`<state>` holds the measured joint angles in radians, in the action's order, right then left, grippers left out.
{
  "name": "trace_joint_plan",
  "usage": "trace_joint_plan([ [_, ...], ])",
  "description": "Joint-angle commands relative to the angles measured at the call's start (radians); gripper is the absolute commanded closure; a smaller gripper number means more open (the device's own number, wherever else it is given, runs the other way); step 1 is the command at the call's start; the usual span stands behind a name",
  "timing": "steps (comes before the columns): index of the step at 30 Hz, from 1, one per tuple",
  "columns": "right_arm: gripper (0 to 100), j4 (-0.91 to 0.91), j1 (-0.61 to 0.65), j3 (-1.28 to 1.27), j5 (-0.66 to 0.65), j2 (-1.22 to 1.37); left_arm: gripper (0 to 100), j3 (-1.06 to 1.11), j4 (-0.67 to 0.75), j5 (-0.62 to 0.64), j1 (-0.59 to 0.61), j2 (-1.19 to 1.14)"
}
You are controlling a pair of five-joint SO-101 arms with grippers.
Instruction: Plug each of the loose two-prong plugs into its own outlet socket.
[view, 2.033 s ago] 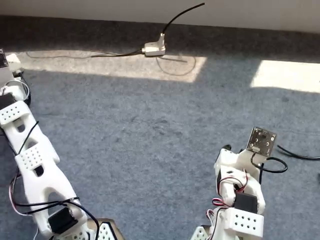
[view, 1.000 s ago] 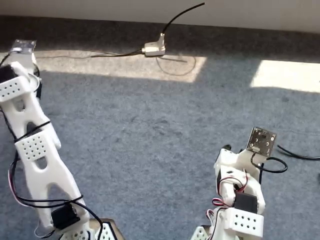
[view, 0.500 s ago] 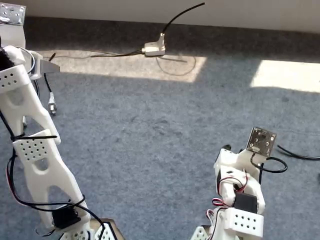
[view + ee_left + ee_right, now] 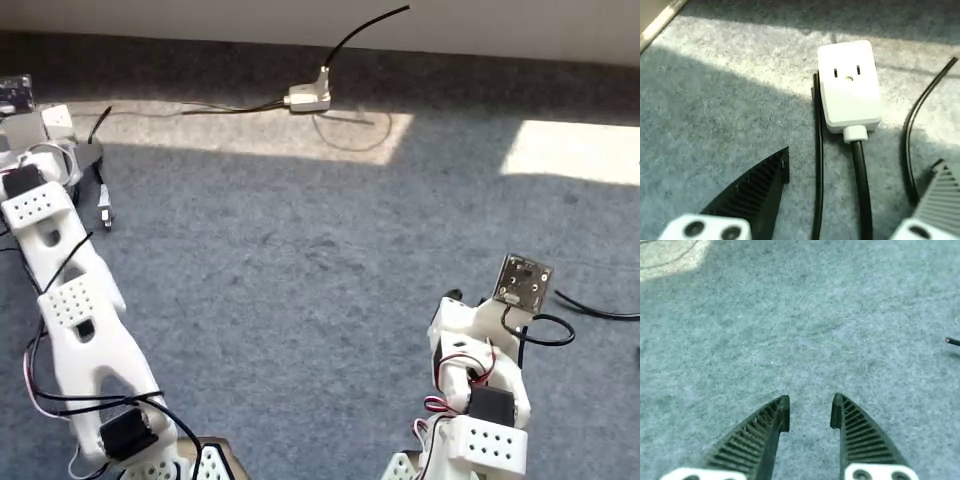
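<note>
A white outlet socket (image 4: 849,85) lies on the grey carpet with a thick black cable running from it. My left gripper (image 4: 862,157) hovers open just short of it, one finger on either side of that cable. Thin black cords (image 4: 817,160) run alongside the socket. From above, the left gripper (image 4: 72,145) is at the far left next to the socket (image 4: 57,117). A small two-prong plug (image 4: 105,212) on a black cord lies just beside the arm. My right gripper (image 4: 810,397) is open over bare carpet, holding nothing.
A white connector block (image 4: 308,97) with black cords lies at the back centre near the wall. A black cable (image 4: 590,308) runs off to the right of the right arm (image 4: 480,380). A cord tip (image 4: 952,341) shows on the carpet.
The left arm swung in from the left edge to the back left, then dropped lower. The corded two-prong plug came into view beside it. The right arm stayed still.
</note>
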<state>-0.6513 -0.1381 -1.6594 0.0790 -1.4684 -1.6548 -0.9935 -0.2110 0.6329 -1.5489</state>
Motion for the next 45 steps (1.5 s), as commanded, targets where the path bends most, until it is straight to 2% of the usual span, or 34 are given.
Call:
trace_joint_plan([
  [1, 84.6, 0.002, 0.005, -0.002, -0.015, -0.007, 59, -0.005, 0.063, 0.006, 0.001, -0.077],
  [4, 84.6, 0.002, 0.005, -0.002, -0.015, -0.007, 61, -0.005, 0.063, 0.006, -0.001, -0.133],
  [8, 84.6, 0.002, 0.005, -0.002, -0.015, -0.007, 72, -0.005, 0.060, -0.018, -0.004, -0.182],
  [10, 84.6, 0.002, 0.005, -0.002, -0.015, -0.007, 80, -0.005, 0.008, -0.117, -0.012, -0.196],
  [15, 84.6, 0.002, 0.005, -0.002, -0.015, -0.007, 99, -0.007, -0.311, -0.407, -0.044, -0.202],
  [19, 84.6, 0.002, 0.005, -0.002, -0.015, -0.007, 99, -0.010, -0.526, -0.537, -0.053, -0.200],
  [27, 84.6, 0.002, 0.005, -0.002, -0.015, -0.007, 100, -0.010, -0.677, -0.551, -0.016, -0.173],
  [30, 84.6, 0.002, 0.005, -0.002, -0.015, -0.007, 100, -0.008, -0.783, -0.612, -0.008, -0.094],
  [37, 84.6, 0.002, 0.005, -0.002, -0.015, -0.007, 100, -0.007, -0.787, -0.611, 0.058, 0.104],
  [43, 84.6, 0.002, 0.005, -0.002, -0.015, -0.007, 99, -0.005, -0.789, -0.733, 0.099, 0.220],
  [45, 84.6, 0.002, 0.005, -0.002, -0.015, -0.007, 96, -0.005, -0.789, -0.764, 0.099, 0.249],
])
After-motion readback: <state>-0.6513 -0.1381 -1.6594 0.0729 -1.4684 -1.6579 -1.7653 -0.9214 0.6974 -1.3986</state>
